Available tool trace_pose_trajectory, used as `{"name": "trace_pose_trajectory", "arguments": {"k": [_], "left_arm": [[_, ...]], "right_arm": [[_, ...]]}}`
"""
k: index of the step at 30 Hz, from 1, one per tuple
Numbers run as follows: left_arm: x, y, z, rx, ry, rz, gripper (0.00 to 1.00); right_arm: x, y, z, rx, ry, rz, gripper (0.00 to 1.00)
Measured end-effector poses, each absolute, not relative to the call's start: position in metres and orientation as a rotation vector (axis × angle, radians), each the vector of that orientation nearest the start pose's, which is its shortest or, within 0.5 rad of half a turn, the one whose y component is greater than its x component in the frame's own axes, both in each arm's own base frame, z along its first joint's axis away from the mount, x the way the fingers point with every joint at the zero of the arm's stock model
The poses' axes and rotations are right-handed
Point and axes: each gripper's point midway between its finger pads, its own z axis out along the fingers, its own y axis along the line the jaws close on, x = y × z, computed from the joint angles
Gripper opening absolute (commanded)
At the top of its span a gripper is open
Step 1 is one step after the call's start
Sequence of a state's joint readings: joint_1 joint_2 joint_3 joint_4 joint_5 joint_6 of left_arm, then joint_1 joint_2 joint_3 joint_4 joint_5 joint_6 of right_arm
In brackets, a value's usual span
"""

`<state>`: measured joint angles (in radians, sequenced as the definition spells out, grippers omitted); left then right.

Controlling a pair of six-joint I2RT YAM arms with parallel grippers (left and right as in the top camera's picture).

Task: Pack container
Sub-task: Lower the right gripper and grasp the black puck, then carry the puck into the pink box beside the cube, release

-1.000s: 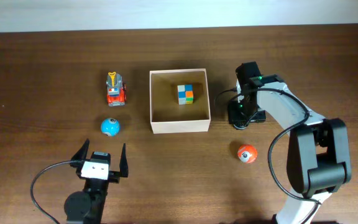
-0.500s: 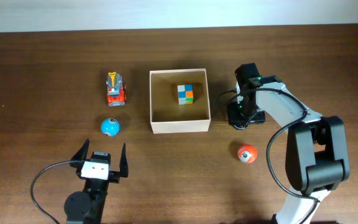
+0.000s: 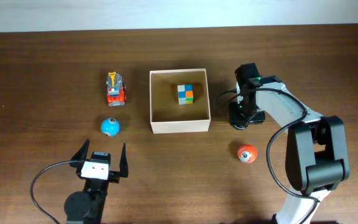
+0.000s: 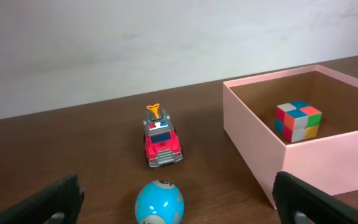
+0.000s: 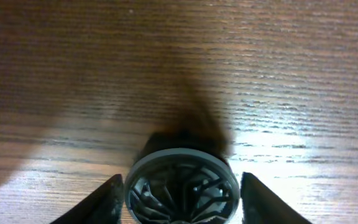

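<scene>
The container (image 3: 156, 126), a square cream-walled box with a tan floor, stands mid-table with a multicoloured cube (image 3: 185, 94) inside; both show in the left wrist view, container (image 4: 260, 155) and cube (image 4: 298, 121). A red toy truck (image 3: 115, 89) and a blue ball (image 3: 110, 127) lie left of it, and an orange ball (image 3: 247, 153) lies at the front right. My left gripper (image 3: 99, 158) is open and empty, just in front of the blue ball (image 4: 159, 202). My right gripper (image 3: 242, 117) points down right of the container, its fingers (image 5: 180, 180) close around a dark round spoked disc (image 5: 180, 193), with thin gaps showing.
The truck (image 4: 161, 142) stands behind the blue ball in the left wrist view. A pale wall runs along the table's far edge. Bare dark wood lies between the toys and the container.
The right gripper has closed slightly over the dark disc. Nothing else has moved.
</scene>
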<state>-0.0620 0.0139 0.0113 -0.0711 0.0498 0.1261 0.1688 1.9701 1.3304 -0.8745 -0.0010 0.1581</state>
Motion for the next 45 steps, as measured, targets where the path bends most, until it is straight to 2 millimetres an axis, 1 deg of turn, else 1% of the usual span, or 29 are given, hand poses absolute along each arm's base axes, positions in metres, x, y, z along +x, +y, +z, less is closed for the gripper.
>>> {"name": "trace_pose_trajectory", "arguments": {"k": [7,12,15,18,20,22,25,28,29,31,32,33,35,37,40,43,45], "left_arm": [[0.245,-0.024,0.158,0.192,1.633,0.008,0.99],[0.245,-0.024,0.158,0.192,1.633,0.008,0.99],[0.245,-0.024,0.158,0.192,1.633,0.008,0.99],[0.245,-0.024,0.158,0.192,1.633,0.008,0.99],[0.245,-0.024,0.158,0.192,1.633,0.008,0.99],[0.245,-0.024,0.158,0.192,1.633,0.008,0.99],[0.245,-0.024,0.158,0.192,1.633,0.008,0.99],[0.245,-0.024,0.158,0.192,1.633,0.008,0.99],[0.245,-0.024,0.158,0.192,1.633,0.008,0.99],[0.245,-0.024,0.158,0.192,1.633,0.008,0.99],[0.245,-0.024,0.158,0.192,1.633,0.008,0.99],[0.245,-0.024,0.158,0.192,1.633,0.008,0.99],[0.245,-0.024,0.158,0.193,1.633,0.008,0.99],[0.245,-0.024,0.158,0.192,1.633,0.008,0.99],[0.245,-0.024,0.158,0.192,1.633,0.008,0.99],[0.245,-0.024,0.158,0.192,1.633,0.008,0.99],[0.245,-0.024,0.158,0.192,1.633,0.008,0.99]], "right_arm": [[0.363,0.062,0.013,-0.005,3.09,0.016,0.46],[0.362,0.062,0.013,0.018,3.092,0.016,0.46],[0.358,0.061,0.013,0.021,3.112,0.01,0.46],[0.356,0.061,0.021,0.024,3.139,0.003,0.46],[0.359,0.061,0.034,0.025,3.154,-0.001,0.46],[0.37,0.063,0.055,0.025,3.134,0.003,0.46],[0.389,0.067,0.098,0.022,3.082,0.019,0.46],[0.404,0.075,0.141,0.007,3.011,0.049,0.46],[0.407,0.078,0.151,-0.001,2.99,0.059,0.46],[0.415,0.094,0.176,-0.038,2.932,0.085,0.46],[0.417,0.102,0.184,-0.057,2.906,0.098,0.47],[0.419,0.114,0.192,-0.084,2.878,0.116,0.47],[0.42,0.141,0.203,-0.148,2.833,0.149,0.47],[0.418,0.17,0.207,-0.213,2.798,0.185,0.47],[0.407,0.211,0.21,-0.316,2.764,0.23,0.47],[0.398,0.236,0.211,-0.379,2.745,0.253,0.47],[0.394,0.244,0.207,-0.399,2.75,0.247,0.47]]}}
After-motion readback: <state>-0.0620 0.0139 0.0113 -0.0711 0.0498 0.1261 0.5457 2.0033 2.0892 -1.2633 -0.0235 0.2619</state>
